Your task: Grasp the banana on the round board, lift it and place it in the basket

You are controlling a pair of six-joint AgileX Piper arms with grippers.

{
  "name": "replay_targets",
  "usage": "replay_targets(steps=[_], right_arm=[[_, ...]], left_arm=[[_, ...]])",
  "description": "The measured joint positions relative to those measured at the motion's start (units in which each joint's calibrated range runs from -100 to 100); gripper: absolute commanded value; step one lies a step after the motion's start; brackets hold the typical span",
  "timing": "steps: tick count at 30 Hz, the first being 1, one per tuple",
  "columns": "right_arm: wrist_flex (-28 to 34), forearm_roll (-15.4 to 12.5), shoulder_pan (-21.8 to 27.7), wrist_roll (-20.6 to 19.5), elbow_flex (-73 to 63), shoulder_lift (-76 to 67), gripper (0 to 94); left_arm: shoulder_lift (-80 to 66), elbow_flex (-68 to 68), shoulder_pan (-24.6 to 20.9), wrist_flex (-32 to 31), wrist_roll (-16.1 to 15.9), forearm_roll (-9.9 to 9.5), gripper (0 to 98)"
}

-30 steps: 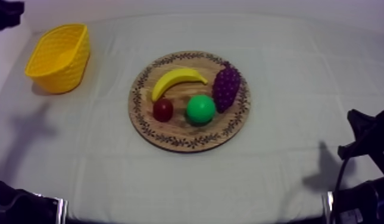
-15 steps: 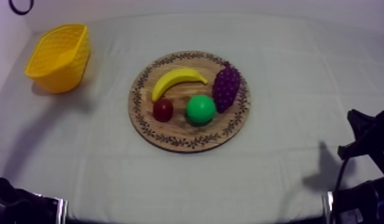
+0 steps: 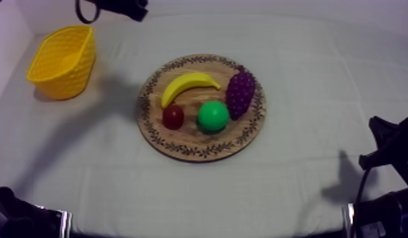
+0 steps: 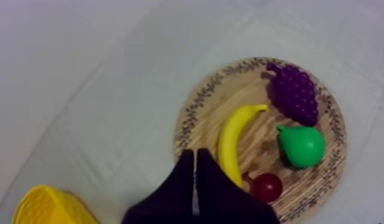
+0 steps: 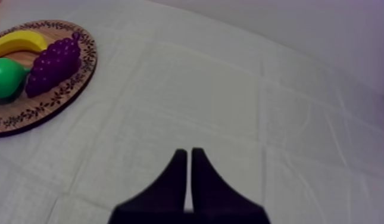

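We tag this a robot lab: plain grey-white cloth-draped counter (image 3: 320, 76), bare pale wall (image 5: 325, 24) beyond our right hand (image 5: 189, 152), toy fruit (image 3: 213, 116) on a wooden board (image 3: 193, 138), yellow basket (image 4: 45, 205) near left hand (image 4: 194, 152).
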Motion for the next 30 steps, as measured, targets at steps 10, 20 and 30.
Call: replay_targets(steps=[10, 20, 30], right_arm=[[-0.07, 0.0, 0.0, 0.0, 0.0, 0.0, 0.6], [-0.07, 0.0, 0.0, 0.0, 0.0, 0.0, 0.6], [-0.07, 0.0, 0.0, 0.0, 0.0, 0.0, 0.6]], left_arm=[[3.24, 1.26, 2.21, 0.85, -0.12, 0.44, 0.3], [5.88, 1.25, 3.56, 1.87, -0.26, 0.0, 37.7], [6.68, -0.98, 3.63, 4.0, -0.86, -0.76, 76.5]])
